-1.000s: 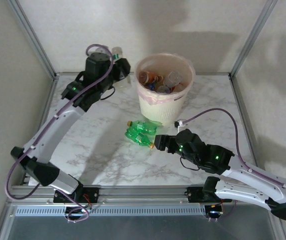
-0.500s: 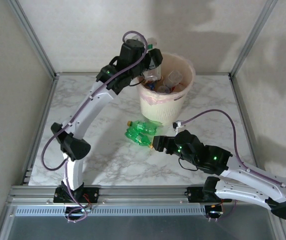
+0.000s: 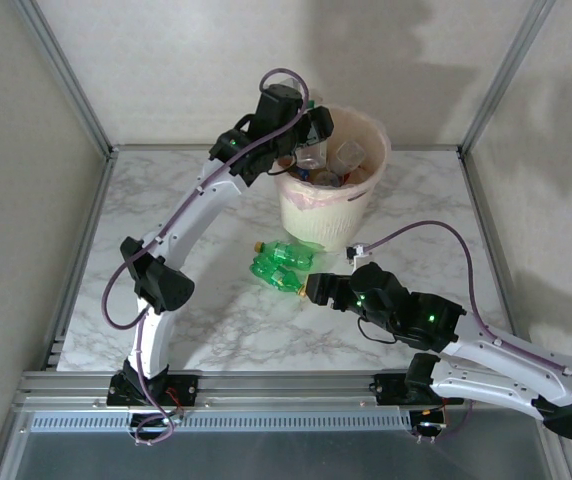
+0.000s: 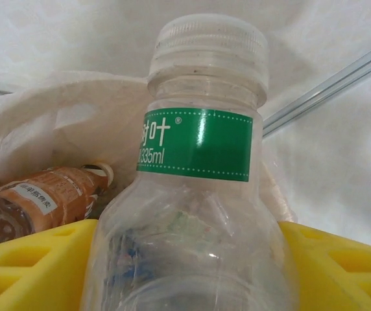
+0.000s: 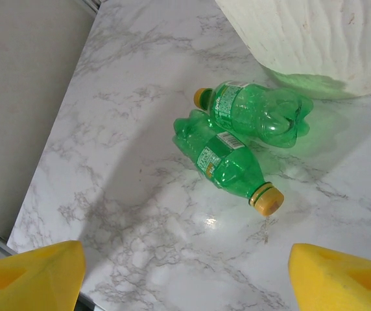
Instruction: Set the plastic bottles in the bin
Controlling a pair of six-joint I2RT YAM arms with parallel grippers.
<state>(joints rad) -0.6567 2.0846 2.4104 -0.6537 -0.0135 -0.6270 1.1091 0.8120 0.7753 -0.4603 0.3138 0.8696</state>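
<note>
My left gripper (image 3: 313, 132) hangs over the near-left rim of the bin (image 3: 328, 218), part open around a clear bottle with a green label and white cap (image 4: 198, 149), which stands upright between the yellow fingers (image 4: 36, 265). Inside the bin lie several bottles, one of them brown-labelled (image 4: 43, 194). Two green bottles with yellow caps (image 3: 284, 266) lie side by side on the marble table just in front of the bin; in the right wrist view they are the nearer one (image 5: 227, 162) and the farther one (image 5: 257, 113). My right gripper (image 3: 312, 290) is open, well above the table just right of them.
The bin's pale wall (image 5: 315, 39) stands right behind the green bottles. Metal frame posts (image 3: 66, 80) rise at the table's back corners. Bare marble (image 5: 146, 246) lies under the right gripper and across the table's left half.
The left arm has swung from the back left of the table to over the bin, carrying the clear bottle. The right arm has barely shifted.
</note>
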